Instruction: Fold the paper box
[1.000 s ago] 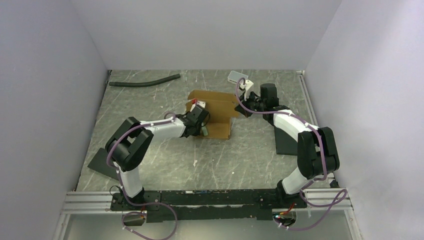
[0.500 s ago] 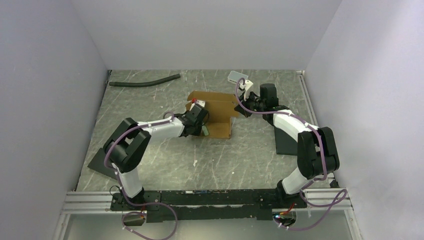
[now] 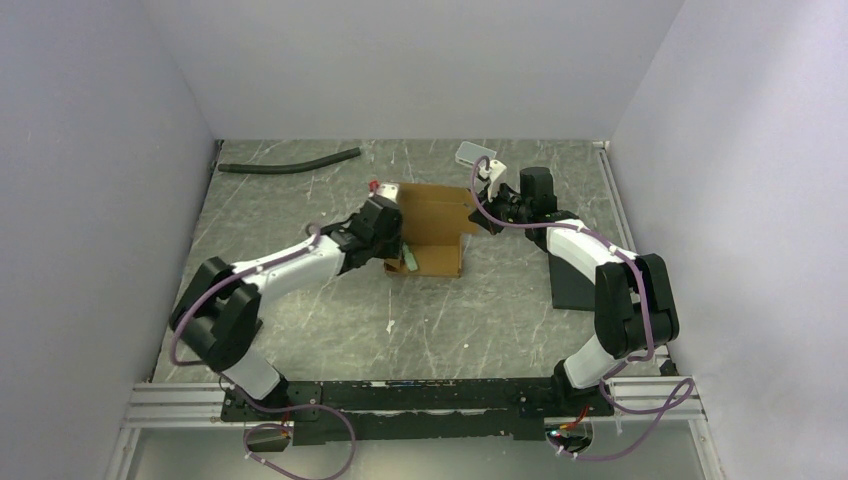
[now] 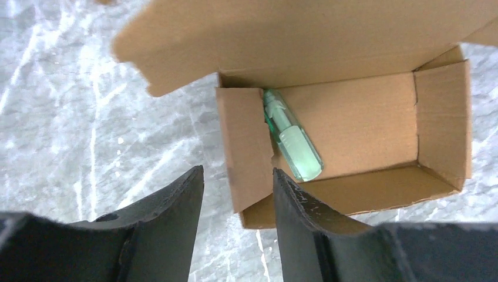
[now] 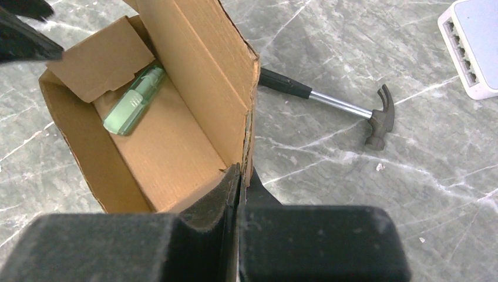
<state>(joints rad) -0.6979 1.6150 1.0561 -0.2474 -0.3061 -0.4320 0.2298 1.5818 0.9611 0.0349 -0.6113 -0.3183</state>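
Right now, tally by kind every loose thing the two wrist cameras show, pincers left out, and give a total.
box: 1
green bottle: 1
hammer: 1
white device: 1
Total: 4

In the paper box (image 4: 358,123), by its left wall, a small bottle (image 4: 292,141); just behind the box, a hammer (image 5: 337,104).
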